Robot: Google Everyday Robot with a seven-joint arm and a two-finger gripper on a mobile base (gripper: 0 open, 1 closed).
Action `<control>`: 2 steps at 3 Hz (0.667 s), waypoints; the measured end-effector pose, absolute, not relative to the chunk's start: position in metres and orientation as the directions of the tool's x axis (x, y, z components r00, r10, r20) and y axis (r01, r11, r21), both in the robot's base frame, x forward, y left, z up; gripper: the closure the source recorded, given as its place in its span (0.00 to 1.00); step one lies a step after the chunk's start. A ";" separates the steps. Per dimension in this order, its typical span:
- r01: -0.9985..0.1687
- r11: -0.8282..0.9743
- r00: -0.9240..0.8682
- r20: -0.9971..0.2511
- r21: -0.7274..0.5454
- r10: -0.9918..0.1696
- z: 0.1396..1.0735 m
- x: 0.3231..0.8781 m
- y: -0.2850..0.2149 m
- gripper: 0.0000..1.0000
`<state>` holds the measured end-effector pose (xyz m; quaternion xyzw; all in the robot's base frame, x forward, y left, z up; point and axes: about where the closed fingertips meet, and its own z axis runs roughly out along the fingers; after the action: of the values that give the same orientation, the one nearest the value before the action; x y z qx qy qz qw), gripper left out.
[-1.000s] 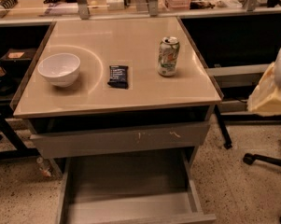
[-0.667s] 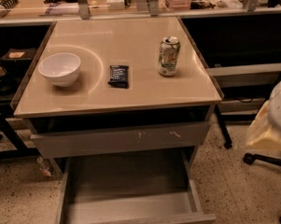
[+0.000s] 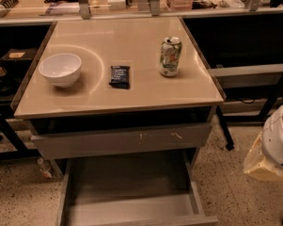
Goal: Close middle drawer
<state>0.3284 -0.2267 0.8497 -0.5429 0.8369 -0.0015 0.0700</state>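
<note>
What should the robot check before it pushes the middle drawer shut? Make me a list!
1. Middle drawer open and waiting for a push: ok.
2. Nothing sticking up from the part of its inside that shows: ok.
3. Gripper at the drawer's front: not ok; it hangs off to the right, apart from the drawer.
4. Whole drawer front in view: not ok; the bottom edge of the view cuts it off.
5. Can upright on top: ok.
</note>
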 end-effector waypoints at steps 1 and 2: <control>-0.903 0.430 -0.424 -0.123 -0.021 -0.897 0.815 0.312 -0.220 1.00; -0.881 0.464 -0.473 -0.133 0.094 -0.871 0.742 0.285 -0.202 1.00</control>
<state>0.2852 -0.2019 0.7415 -0.5121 0.8550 0.0747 0.0333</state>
